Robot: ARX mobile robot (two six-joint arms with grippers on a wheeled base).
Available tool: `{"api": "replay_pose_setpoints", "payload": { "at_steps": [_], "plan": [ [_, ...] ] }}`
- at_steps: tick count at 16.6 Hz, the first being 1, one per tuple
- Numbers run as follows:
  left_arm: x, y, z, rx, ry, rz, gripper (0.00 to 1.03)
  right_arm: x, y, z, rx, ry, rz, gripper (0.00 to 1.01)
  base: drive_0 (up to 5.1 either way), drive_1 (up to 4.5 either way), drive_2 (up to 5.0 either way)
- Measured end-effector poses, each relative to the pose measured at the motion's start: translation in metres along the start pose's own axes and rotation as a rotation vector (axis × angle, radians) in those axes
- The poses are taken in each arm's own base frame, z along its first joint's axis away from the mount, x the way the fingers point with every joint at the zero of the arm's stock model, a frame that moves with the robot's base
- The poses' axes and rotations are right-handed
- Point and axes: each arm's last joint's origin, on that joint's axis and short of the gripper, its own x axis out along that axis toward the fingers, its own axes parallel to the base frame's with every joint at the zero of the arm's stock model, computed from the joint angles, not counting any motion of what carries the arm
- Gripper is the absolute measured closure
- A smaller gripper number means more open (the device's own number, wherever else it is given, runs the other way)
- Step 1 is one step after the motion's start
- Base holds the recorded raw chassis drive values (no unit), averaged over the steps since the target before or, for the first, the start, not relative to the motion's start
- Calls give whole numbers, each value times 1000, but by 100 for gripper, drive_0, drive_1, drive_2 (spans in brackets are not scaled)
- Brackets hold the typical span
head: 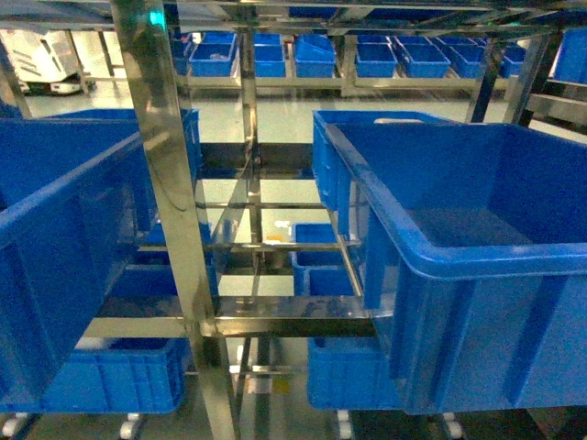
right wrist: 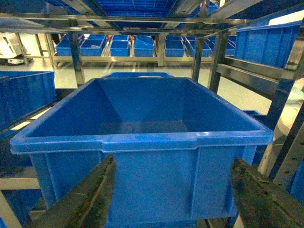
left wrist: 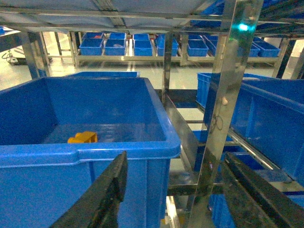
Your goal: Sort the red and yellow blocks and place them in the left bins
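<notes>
An orange-yellow block (left wrist: 82, 137) lies on the floor of the big blue left bin (left wrist: 118, 147), near its front wall. No red block shows in any view. My left gripper (left wrist: 173, 164) is open, held low in front of that bin's near right corner, with nothing between its fingers. My right gripper (right wrist: 173, 168) is open too, its fingers spread before the front wall of the right blue bin (right wrist: 147, 140), whose floor looks bare. Neither gripper appears in the head view, where the left bin (head: 64, 247) and right bin (head: 495, 266) fill the sides.
A shiny steel rack post (head: 174, 211) stands between the two bins, with cross rails (head: 275, 321) behind it. More blue bins sit on lower shelves (head: 119, 376) and on racks across the aisle (head: 312, 55). A steel post (left wrist: 223, 95) rises just right of the left gripper.
</notes>
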Motion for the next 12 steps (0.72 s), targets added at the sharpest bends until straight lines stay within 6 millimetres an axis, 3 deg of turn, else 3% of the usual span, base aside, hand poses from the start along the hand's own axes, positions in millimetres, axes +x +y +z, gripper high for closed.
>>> {"api": "replay_pose_setpoints", "payload": {
  "at_steps": [3,4,12],
  "plan": [
    [0,0,0,0,0,0,13,0,0,0,0,0,0,2,0,0,0],
    [0,0,0,0,0,0,4,0,0,0,0,0,0,2,0,0,0],
    [0,0,0,1,0,0,5,0,0,0,0,0,0,3,0,0,0]
  ]
}}
